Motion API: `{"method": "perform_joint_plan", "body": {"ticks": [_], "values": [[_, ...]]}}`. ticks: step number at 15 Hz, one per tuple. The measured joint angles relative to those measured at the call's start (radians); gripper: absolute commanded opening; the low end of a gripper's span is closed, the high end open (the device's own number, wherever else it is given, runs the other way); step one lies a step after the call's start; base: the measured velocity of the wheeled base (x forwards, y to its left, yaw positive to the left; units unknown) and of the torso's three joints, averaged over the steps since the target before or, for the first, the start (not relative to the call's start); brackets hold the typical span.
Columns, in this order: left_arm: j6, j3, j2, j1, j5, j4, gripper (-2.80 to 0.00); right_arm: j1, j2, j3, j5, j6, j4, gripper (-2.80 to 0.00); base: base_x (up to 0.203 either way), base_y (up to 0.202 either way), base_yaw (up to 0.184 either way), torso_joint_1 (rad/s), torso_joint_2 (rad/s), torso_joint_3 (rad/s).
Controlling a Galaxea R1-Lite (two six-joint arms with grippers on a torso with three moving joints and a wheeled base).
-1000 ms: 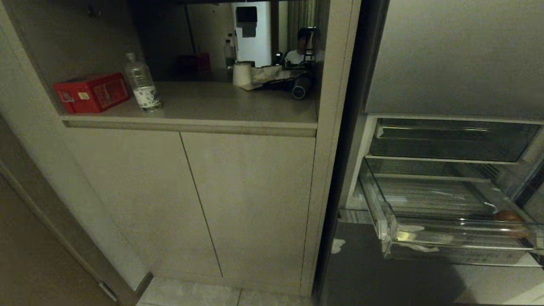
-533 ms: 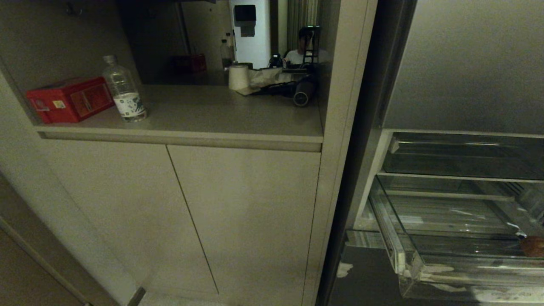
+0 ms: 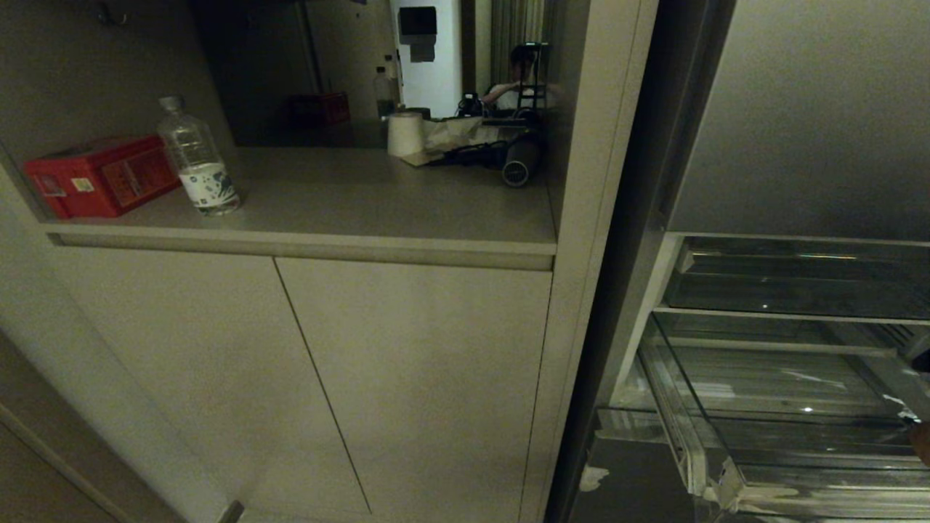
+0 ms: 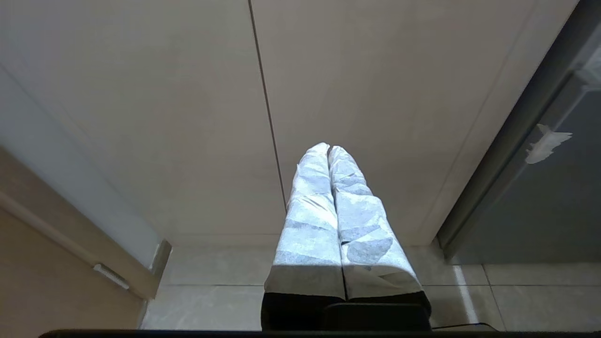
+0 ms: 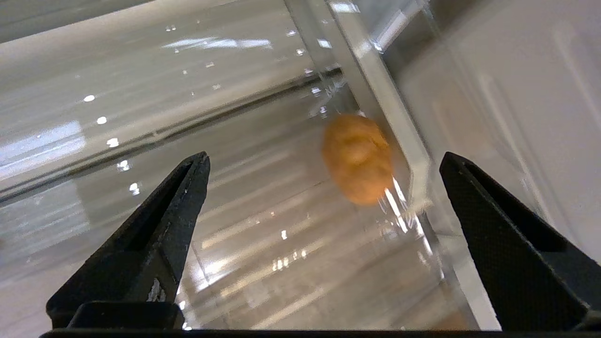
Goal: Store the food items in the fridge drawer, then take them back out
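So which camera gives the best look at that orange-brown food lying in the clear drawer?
The right wrist view: the orange-brown food lies whole on the fridge drawer floor, against its clear side wall. The head view catches only a sliver at its edge. The left wrist view shows none of it.

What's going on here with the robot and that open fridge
The robot is working at the pulled-out clear fridge drawer. Its right tool hangs open over the drawer, pointed toward a round orange-brown food item lying by the drawer's side wall, not touching it. The left tool is shut and idle, low in front of the cabinet doors. Nothing is held right now.
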Motion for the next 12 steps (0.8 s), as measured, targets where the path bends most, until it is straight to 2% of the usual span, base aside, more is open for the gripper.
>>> {"method": "perform_joint_plan", "body": {"ticks": [5,12], "values": [[0.000,0.000,0.000,0.000,0.000,0.000,-2.80,-0.018,0.125,-0.031,-0.026,-0.044,-0.001,0.00,0.000,0.000,0.000,0.000,0.00,0.000],[0.000,0.000,0.000,0.000,0.000,0.000,-2.80,-0.108,0.321,-0.103,-0.035,-0.097,-0.003,0.00,0.000,0.000,0.000,0.000,0.00,0.000]]}}
